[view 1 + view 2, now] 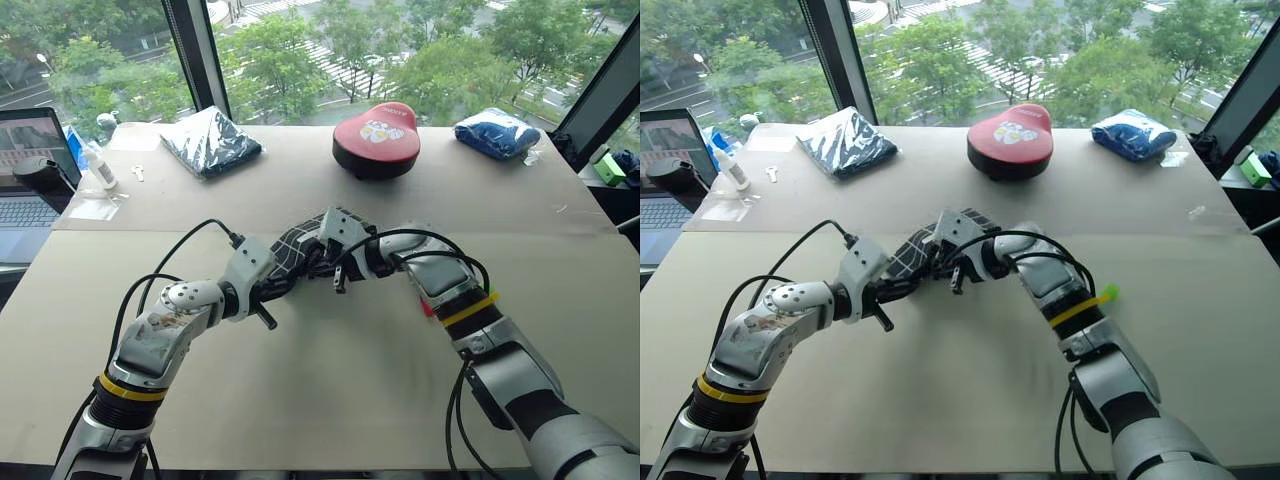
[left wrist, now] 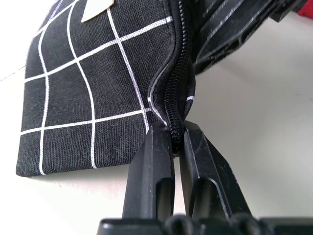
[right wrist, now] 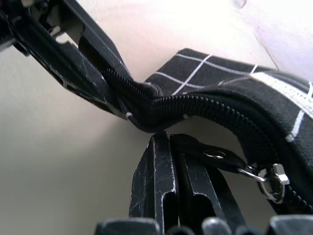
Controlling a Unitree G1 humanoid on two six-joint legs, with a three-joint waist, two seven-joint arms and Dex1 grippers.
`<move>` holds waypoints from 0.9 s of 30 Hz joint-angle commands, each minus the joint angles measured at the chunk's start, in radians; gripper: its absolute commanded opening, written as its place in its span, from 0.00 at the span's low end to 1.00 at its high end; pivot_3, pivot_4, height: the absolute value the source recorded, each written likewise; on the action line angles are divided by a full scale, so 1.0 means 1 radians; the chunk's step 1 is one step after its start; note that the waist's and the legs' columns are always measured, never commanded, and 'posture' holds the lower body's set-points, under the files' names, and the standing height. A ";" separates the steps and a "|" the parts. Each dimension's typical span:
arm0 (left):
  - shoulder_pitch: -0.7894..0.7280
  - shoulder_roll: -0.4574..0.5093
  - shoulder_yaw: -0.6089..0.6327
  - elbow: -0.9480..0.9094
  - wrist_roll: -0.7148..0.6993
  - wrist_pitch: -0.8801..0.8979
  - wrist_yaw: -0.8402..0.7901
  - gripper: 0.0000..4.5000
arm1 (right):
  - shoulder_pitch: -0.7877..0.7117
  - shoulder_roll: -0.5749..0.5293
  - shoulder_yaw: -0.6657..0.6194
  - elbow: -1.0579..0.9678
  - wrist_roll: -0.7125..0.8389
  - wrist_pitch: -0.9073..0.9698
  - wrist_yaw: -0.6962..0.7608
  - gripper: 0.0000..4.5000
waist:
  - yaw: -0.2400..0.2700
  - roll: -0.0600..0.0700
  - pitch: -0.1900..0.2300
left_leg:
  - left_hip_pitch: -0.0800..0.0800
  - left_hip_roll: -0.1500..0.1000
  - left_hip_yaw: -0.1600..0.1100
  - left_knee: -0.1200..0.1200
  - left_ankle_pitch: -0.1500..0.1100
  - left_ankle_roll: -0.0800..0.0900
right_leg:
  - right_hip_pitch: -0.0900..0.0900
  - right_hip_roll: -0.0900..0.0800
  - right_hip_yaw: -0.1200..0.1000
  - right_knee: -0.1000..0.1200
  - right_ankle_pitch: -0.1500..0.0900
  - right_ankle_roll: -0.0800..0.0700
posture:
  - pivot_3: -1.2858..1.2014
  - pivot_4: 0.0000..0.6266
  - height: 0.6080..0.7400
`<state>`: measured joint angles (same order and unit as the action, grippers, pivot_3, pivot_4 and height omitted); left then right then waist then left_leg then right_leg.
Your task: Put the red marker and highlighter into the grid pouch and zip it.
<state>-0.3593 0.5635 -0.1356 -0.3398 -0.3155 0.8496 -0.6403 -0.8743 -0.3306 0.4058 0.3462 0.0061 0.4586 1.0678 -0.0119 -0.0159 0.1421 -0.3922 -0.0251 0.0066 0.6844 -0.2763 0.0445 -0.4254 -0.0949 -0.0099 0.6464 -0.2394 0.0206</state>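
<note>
a: both arms reach in from the near edge of the desk (image 1: pixel 330 400) and meet at its middle. left hand (image 2: pixel 177 143) first: what's it doing?

b: its two fingers are pressed together on the zipper edge of the grid pouch (image 1: pixel 300 245), right at one end of the zip. it looks like the anchor.

a: and the right hand (image 3: pixel 168 142)?

b: fingers together too, tucked just under the zip line. the black pull tab (image 3: pixel 220 159) with its metal ring lies against one finger, but i can't tell whether it's actually pinched between them or just resting there.

a: so is the pouch zipped?

b: partly, i'd judge. the teeth between the two hands look meshed. in the right wrist view the teeth carry on past the slider, so there's zip left to run.

a: the red marker and highlighter?

b: likely on the desk by the right forearm, where a bit of red and a bit of yellow-green show. the pouch sits bunched between the hands; the contents are hidden.

a: anything beyond?

b: further back a red domed case (image 1: pixel 376 138), a dark wrapped bundle (image 1: pixel 210 140) to its left and a blue one (image 1: pixel 497 132) to its right, all well apart from the pouch. a laptop (image 1: pixel 28 180) sits off the far left corner.
</note>
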 commanded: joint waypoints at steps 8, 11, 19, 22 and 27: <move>-0.028 -0.004 -0.004 -0.017 -0.003 -0.025 -0.016 0.00 | -0.058 -0.066 -0.037 0.094 -0.021 -0.087 0.027 0.01 | -0.002 0.000 0.000 | 0.000 0.000 0.000 0.000 0.003 -0.004 | 0.000 0.000 0.000 -0.001 0.000 0.000 | 0.52 0.24 1.00; -0.029 -0.006 -0.004 -0.018 -0.003 -0.024 -0.016 0.00 | -0.036 -0.052 -0.023 0.032 -0.013 -0.060 0.045 0.01 | -0.003 0.000 0.000 | 0.000 0.001 0.000 0.000 0.001 -0.001 | 0.000 0.000 0.000 0.000 0.000 0.000 | 0.52 0.24 1.00; -0.025 -0.003 0.001 -0.025 -0.006 -0.019 -0.014 0.00 | -0.011 0.027 0.006 -0.126 0.018 0.043 0.079 0.01 | -0.002 0.000 0.000 | 0.000 0.001 0.000 0.000 -0.001 0.001 | 0.000 0.000 0.000 0.000 0.000 0.000 | 0.52 0.24 1.00; -0.023 0.000 0.002 -0.029 -0.009 -0.016 -0.015 0.00 | -0.019 0.041 0.006 -0.127 0.015 0.054 0.081 0.01 | 0.001 0.000 0.000 | 0.000 0.000 0.000 0.000 -0.001 0.001 | 0.000 0.000 0.000 0.000 0.000 0.000 | 0.52 0.24 1.00; -0.029 0.003 0.001 -0.029 -0.012 -0.012 -0.018 0.00 | 0.000 0.019 0.024 -0.165 0.014 0.043 0.128 0.01 | -0.001 0.000 0.000 | 0.000 0.000 0.000 0.000 0.000 0.000 | 0.000 0.001 0.000 0.000 0.000 0.000 | 0.52 0.24 1.00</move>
<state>-0.3730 0.5679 -0.1407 -0.3395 -0.3159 0.8503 -0.6503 -0.8771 -0.3161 0.4215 0.2381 -0.0123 0.5151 1.1691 -0.0125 -0.0159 0.1421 -0.3923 -0.0250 0.0062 0.6845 -0.2762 0.0443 -0.4260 -0.0943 -0.0102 0.6467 -0.2394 0.0206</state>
